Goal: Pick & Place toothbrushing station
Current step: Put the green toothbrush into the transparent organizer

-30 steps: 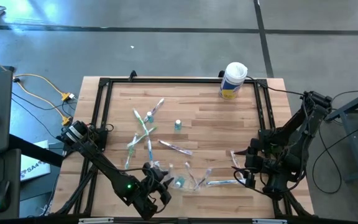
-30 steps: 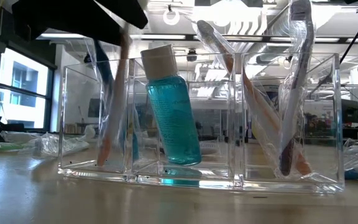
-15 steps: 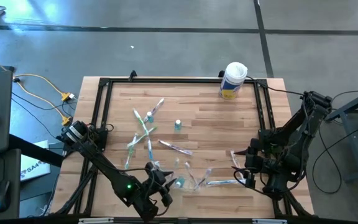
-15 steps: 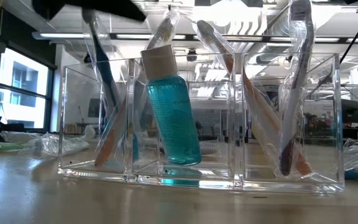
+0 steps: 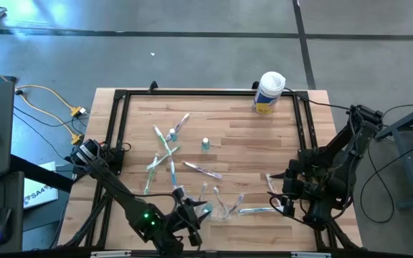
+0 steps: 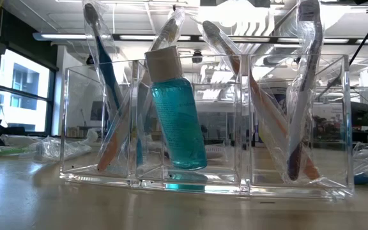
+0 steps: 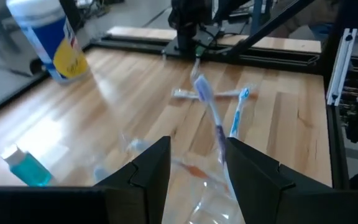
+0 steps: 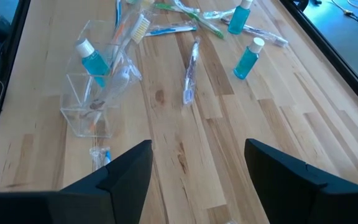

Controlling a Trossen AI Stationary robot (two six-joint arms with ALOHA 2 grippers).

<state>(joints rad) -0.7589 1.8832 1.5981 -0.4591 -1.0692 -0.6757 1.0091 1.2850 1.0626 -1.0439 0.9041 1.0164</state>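
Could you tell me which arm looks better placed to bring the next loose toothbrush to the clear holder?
Probably the left. The left gripper, open and empty, sits right beside the clear holder, with the loose toothbrushes on its side of the table. The right gripper waits, open, at the right edge.

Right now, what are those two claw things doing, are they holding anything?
Left gripper: open, holding nothing, just off the clear holder.
Right gripper: open and empty, waiting over the table's right side.
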